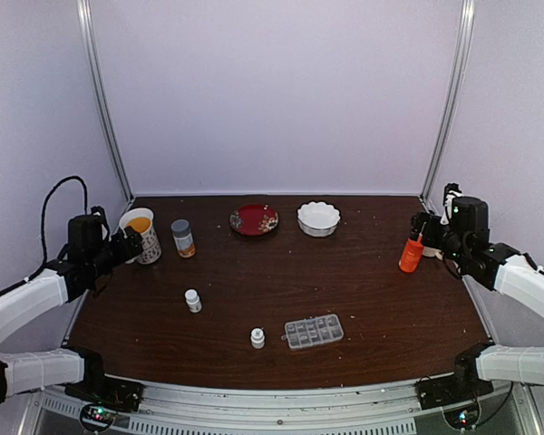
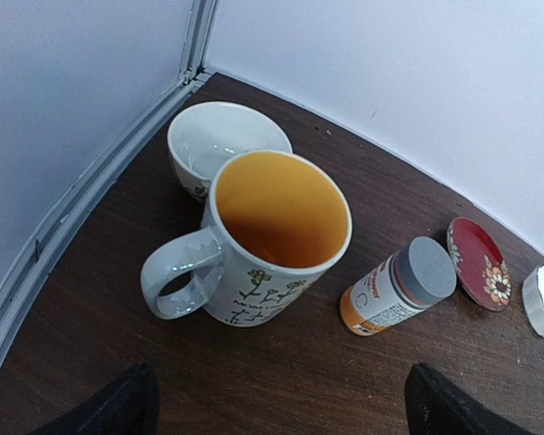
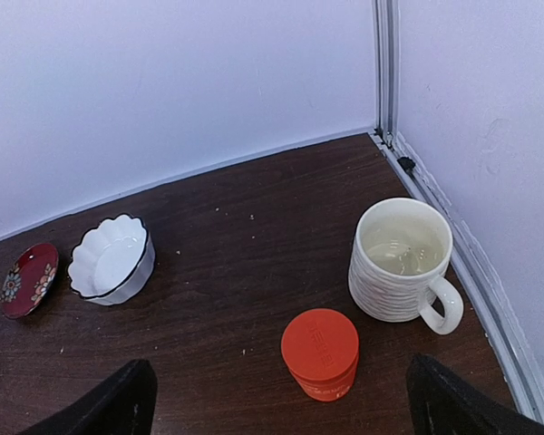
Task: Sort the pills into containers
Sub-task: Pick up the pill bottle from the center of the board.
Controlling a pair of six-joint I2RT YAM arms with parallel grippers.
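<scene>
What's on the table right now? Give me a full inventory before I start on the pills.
pill box: one, clear, near edge, centre-right
pills: none I can make out
small bottles: two, white, one left of the pill box, one further left
capped bottle: one, amber with grey cap, far left
flowered mug: one, white with orange inside, beside the capped bottle
plain cup: one, white, behind the flowered mug
saucer: one, red, far centre
scalloped bowl: one, white, right of the saucer
orange bottle: one, far right
ribbed mug: one, cream, right corner
table: one, dark brown
left gripper: black, open
right gripper: black, open
</scene>
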